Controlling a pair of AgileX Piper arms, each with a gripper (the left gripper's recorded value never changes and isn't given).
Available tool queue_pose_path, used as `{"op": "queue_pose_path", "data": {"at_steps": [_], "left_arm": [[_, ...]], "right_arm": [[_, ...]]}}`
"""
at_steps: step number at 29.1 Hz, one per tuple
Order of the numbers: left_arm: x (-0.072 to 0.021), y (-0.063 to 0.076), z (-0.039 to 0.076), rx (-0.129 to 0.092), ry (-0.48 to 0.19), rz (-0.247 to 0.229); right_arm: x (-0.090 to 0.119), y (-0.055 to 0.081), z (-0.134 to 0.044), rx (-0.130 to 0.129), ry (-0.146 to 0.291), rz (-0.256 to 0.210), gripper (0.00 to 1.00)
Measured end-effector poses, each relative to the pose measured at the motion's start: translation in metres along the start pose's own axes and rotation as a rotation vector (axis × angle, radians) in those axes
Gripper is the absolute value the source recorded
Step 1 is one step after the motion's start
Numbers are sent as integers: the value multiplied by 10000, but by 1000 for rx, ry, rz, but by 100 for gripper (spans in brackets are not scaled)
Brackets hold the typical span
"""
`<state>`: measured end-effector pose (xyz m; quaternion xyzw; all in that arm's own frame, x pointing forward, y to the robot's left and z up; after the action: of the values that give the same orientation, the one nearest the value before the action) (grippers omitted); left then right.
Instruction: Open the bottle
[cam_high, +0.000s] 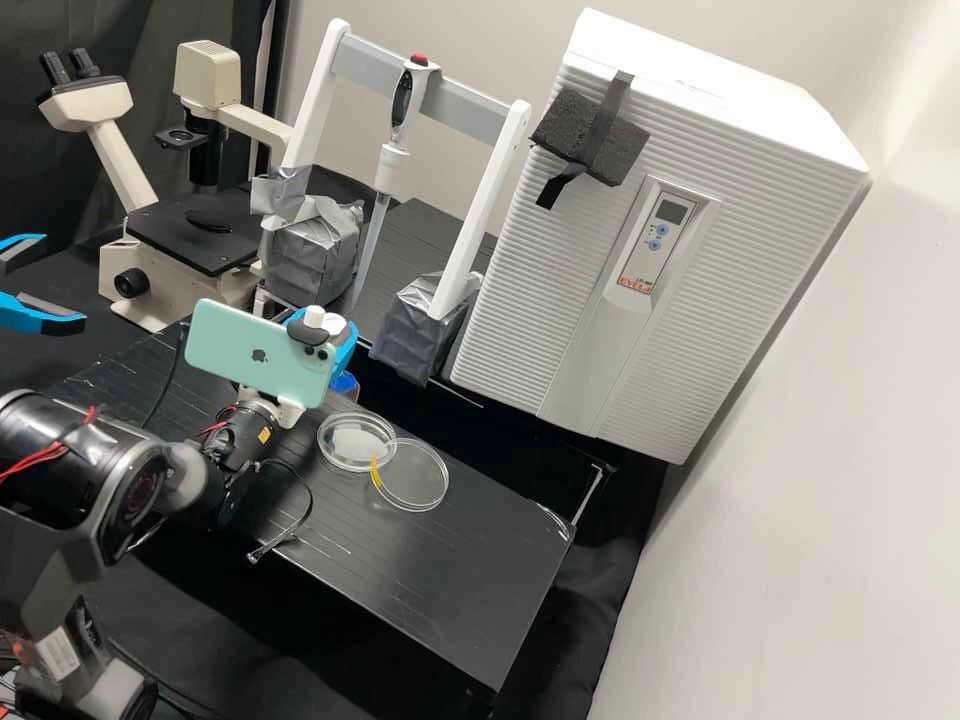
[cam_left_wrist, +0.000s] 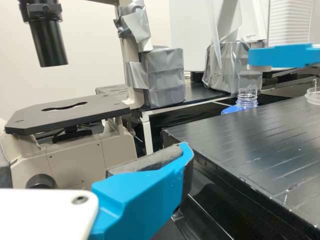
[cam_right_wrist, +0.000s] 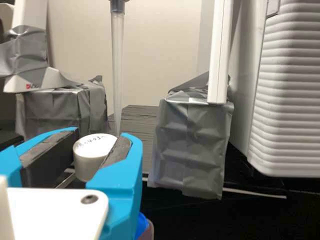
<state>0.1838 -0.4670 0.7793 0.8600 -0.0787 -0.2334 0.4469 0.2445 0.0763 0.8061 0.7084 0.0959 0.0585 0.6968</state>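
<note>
Clamping the white cap (cam_right_wrist: 94, 146) from both sides, your right gripper (cam_right_wrist: 90, 150) has its blue fingers drawn in narrow, with the pads tight against the cap's wall. In the high view that gripper sits at about 11 o'clock from the two clear petri dishes (cam_high: 355, 440), which lie rim to rim on the black platform (cam_high: 450, 570). A mint-green phone (cam_high: 265, 350) rides on the wrist just beside it at 8 o'clock. Your bottle (cam_left_wrist: 248, 94) is the clear one with the ribbed neck. It stands upright right under the right gripper at the platform's far edge, with a blue piece (cam_left_wrist: 231, 109) just below its neck at 7 o'clock. The cap has come free of the neck, as you can tell from the left wrist view. Over at the 9 o'clock edge of the high view, your left gripper (cam_high: 30, 282) hangs with its fingers spread wide, holding nothing. It is well apart from the bottle and near the microscope (cam_high: 160, 240). A pipette (cam_high: 395, 150) hangs on its white stand at 12 o'clock from the cap. The white ribbed cabinet (cam_high: 650, 250) stands at 3 o'clock.
</note>
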Motion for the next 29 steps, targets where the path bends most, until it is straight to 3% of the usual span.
{"op": "queue_pose_path", "data": {"at_steps": [2,6,13,21,29], "left_arm": [[4,5,-2,0,1,2],[9,7,-6,0,2,3],[78,57,-20,9,-8,20],[95,78,-26,13,-9,28],[95,78,-26,13,-9,28]], "right_arm": [[-99,3,11,-11,5,-7,0],[-261,-3,18,-8,18,-13,0],[-463,-111,48,-9,23,-77,0],[-521,-208,101,-6,-1,-124,0],[-519,-261,115,-2,-13,-144,0]]}}
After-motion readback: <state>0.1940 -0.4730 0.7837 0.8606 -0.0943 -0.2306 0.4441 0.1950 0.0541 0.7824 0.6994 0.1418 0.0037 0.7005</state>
